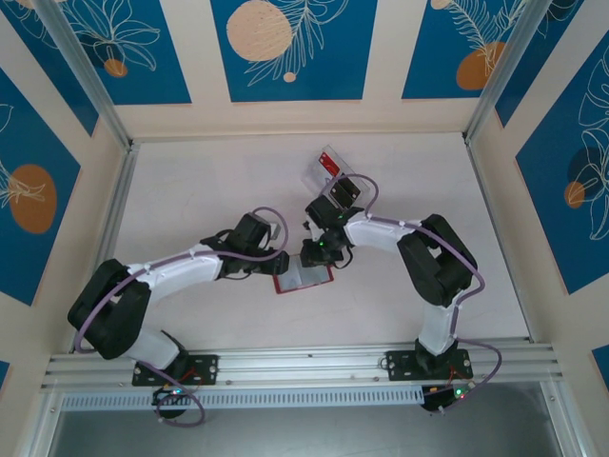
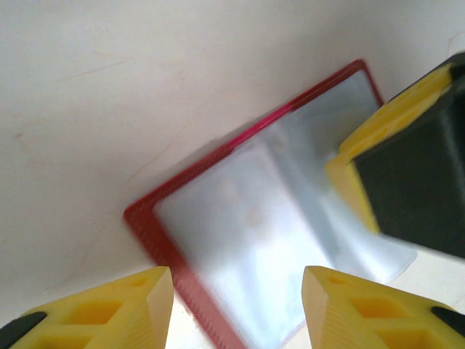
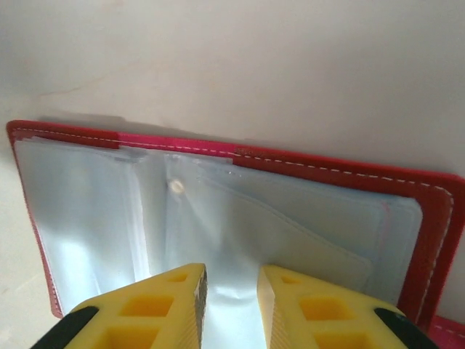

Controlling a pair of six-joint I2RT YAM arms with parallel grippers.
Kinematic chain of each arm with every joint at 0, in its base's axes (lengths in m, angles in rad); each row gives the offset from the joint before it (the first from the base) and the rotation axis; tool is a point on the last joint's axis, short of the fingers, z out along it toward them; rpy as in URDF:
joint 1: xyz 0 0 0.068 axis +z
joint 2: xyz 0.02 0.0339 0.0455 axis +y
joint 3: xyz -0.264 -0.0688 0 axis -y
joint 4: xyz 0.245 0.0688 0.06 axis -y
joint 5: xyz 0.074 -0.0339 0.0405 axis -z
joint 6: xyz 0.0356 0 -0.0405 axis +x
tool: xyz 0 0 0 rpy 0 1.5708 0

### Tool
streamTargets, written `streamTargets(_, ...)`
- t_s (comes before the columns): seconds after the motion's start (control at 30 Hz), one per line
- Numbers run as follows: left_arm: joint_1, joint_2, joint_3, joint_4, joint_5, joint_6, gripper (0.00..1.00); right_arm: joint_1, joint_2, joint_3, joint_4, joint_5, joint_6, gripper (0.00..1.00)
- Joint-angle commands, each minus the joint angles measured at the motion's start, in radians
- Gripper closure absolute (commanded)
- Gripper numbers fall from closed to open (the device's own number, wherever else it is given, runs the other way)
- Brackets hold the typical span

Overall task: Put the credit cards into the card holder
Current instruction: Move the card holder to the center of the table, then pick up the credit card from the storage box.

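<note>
We see the card holder lying open and flat on the pale counter, about midway between the two arms. Its red cover is down and its grey inner pockets face up. The left arm reaches in from the left and the right arm bends in from the right, so both meet over it.

From the left wrist, the left jaws are released. Their yellow fingertips stand well apart, low over the near corner of the card holder. One is beside its red edge and the other is over the grey lining, with nothing pinched between them. A yellow and black finger of the right arm sits over the lining at the right side of that view.

From the right wrist, the right jaws are drawn close, with a narrow gap between the yellow fingertips. They sit right at the edge of a grey pocket of the card holder, where the lining shows a small crease. We cannot tell whether they pinch the lining or merely touch it. A snap stud shows near the fold, and white stitching runs along the red border.

Farther back on the counter, just beyond the right arm's wrist, a clear tray holds a red card.
</note>
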Motion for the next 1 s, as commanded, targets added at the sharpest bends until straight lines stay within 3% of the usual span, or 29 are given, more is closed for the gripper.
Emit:
streamTargets(0.0,-0.019,-0.023,-0.006,-0.003,0.013,-0.017,0.51,-0.036,0.021,0.014,-0.129,0.092,-0.032,0.71)
streamTargets(0.3,-0.083,0.002,0.036,-0.047,-0.012,0.015,0.51,-0.048,-0.075,0.068,-0.168,0.143,-0.047,0.68)
streamTargets(0.5,-0.088,0.059,0.078,-0.024,0.0,0.012,0.55,-0.048,-0.115,0.092,-0.161,0.006,-0.03,0.68)
streamTargets(0.73,-0.087,0.141,0.15,-0.014,0.026,0.027,0.64,-0.043,-0.038,0.06,-0.112,-0.079,0.002,0.9)
streamTargets(0.97,-0.087,0.19,0.162,0.006,0.028,0.025,0.69,-0.073,-0.021,0.013,-0.129,-0.003,0.032,0.96)
